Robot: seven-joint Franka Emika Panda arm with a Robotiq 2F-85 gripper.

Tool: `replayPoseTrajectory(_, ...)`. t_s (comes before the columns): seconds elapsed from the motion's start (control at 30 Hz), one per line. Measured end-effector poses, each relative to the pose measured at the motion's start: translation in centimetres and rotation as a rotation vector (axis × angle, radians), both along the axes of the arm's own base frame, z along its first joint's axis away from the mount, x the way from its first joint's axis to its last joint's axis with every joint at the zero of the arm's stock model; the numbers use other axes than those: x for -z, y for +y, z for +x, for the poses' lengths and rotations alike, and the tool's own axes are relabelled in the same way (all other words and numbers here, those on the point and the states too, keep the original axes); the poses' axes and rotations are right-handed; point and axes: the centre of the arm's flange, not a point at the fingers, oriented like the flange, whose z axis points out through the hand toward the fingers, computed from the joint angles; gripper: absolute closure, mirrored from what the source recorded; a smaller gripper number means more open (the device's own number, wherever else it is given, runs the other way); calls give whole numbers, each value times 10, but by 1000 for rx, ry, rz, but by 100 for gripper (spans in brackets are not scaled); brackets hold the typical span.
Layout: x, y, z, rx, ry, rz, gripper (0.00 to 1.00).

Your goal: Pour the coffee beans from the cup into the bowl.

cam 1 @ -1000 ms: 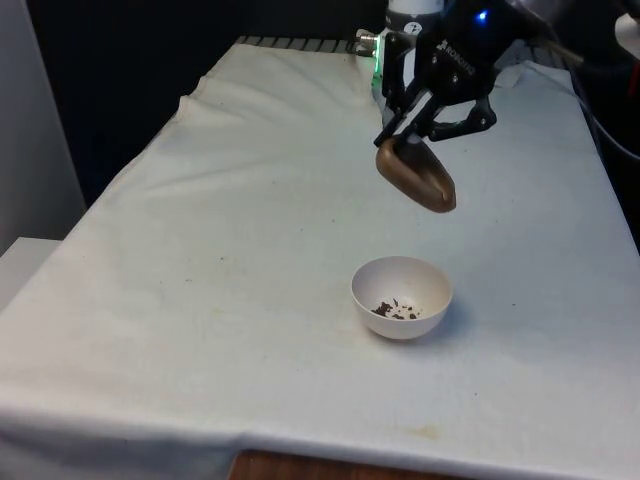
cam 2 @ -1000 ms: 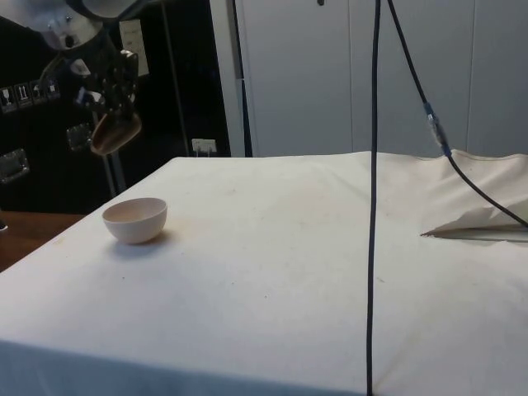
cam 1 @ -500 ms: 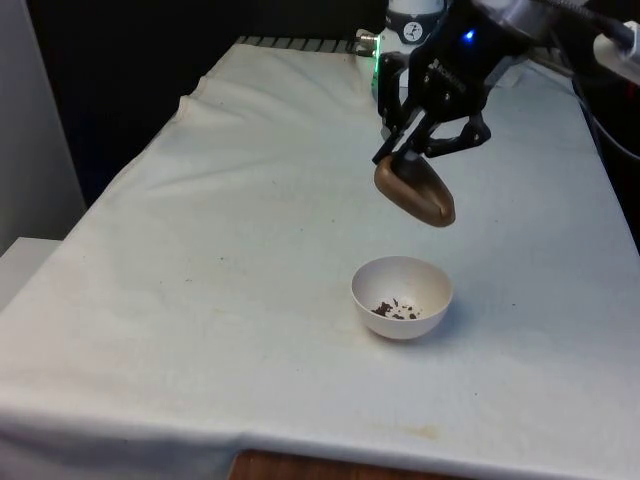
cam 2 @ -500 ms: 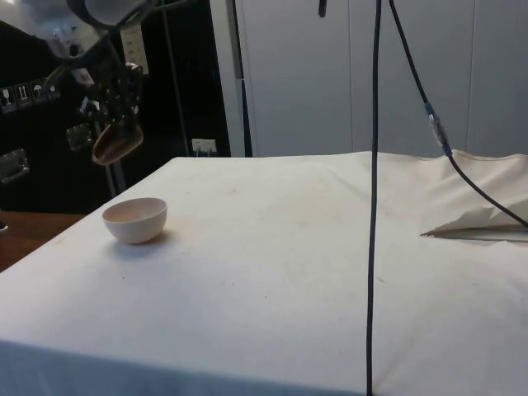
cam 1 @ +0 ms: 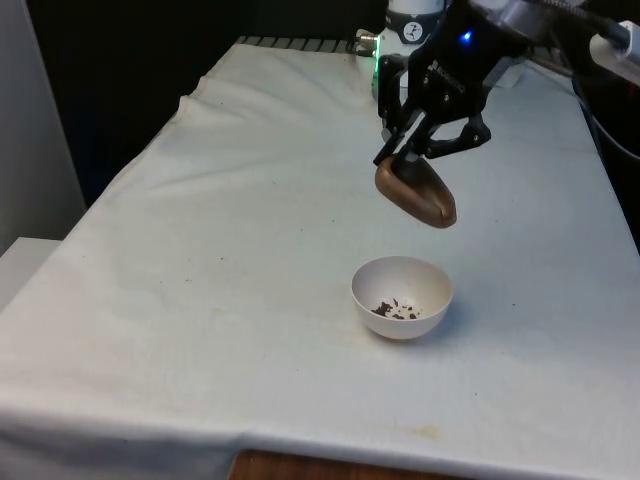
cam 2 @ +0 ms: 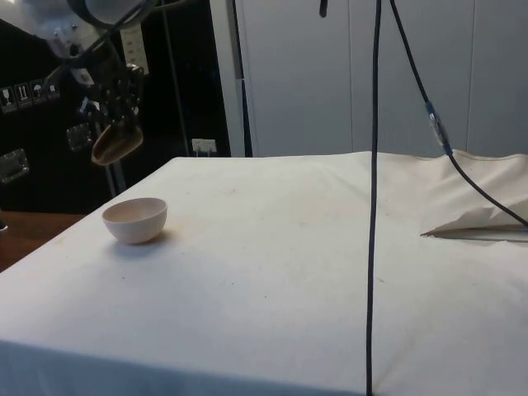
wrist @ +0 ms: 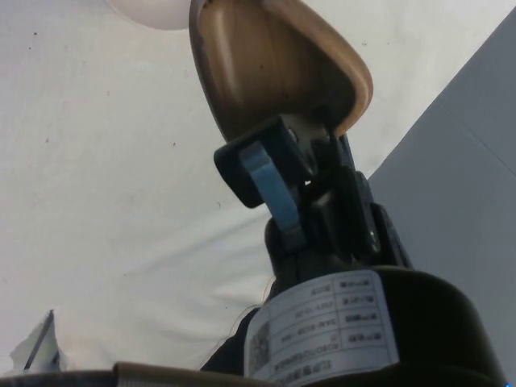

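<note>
Holding beans [cam 1: 396,309], bowl [cam 1: 402,297] sits under tipped cup [cam 1: 416,190].

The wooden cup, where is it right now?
The wooden cup hangs tilted in the gripper, in the air above and slightly behind the white bowl in the front view, at the side view's left.

Bowl [wrist: 153,12] cut off in wrist view
</note>
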Motion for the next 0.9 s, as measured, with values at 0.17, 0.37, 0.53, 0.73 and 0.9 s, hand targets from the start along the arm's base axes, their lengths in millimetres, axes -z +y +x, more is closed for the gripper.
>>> replayPoseTrajectory(0.17,4,2,-4,10,5,-5,100)
replayPoseTrajectory(0.37,3,2,-4,11,5,-8,100)
replayPoseTrajectory(0.53,4,1,-5,10,8,-10,100)
replayPoseTrajectory(0.73,0,1,-9,0,14,-19,100)
replayPoseTrajectory(0.9,0,2,-14,-1,20,-22,100)
